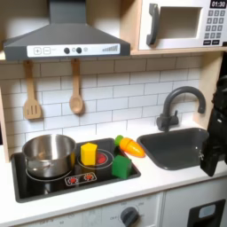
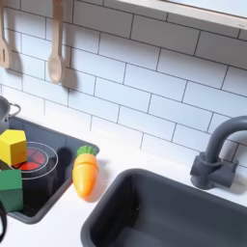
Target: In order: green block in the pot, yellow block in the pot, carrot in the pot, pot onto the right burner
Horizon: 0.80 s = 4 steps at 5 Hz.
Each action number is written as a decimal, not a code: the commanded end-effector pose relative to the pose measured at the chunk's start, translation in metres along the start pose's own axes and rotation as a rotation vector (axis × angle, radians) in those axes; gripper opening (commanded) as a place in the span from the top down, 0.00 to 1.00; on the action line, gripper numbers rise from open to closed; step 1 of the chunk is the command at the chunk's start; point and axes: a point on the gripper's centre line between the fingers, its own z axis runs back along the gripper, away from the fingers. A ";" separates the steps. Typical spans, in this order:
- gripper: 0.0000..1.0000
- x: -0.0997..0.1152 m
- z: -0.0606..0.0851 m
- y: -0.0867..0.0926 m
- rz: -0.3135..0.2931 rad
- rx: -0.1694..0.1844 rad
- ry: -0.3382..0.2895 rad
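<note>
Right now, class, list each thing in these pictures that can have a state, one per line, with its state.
pot: upright on the first exterior view's left burner, no toys visible inside
green block: on the stovetop, outside the pot
yellow block: on the stovetop, outside the pot
carrot: lying at the stove's edge, outside the pot
claw: over the sink, holding nothing visible

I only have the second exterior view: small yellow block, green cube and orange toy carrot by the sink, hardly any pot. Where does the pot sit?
Observer: The round shiny silver metal pot sits at the black cooktop's left end in the first exterior view, left of the yellow block.
Operator: And the arm?
Observer: The black gripper hangs at the first exterior view's right edge, over the dark grey sink; whether it is open, I cannot tell.
</note>
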 end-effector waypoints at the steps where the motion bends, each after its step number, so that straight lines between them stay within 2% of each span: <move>1: 0.00 0.000 0.000 0.000 0.000 0.000 0.000; 2: 0.00 0.014 -0.005 0.004 0.037 -0.011 -0.008; 3: 0.00 0.024 -0.017 0.008 0.084 -0.033 0.026; 4: 0.00 0.038 -0.023 0.012 0.092 -0.044 0.033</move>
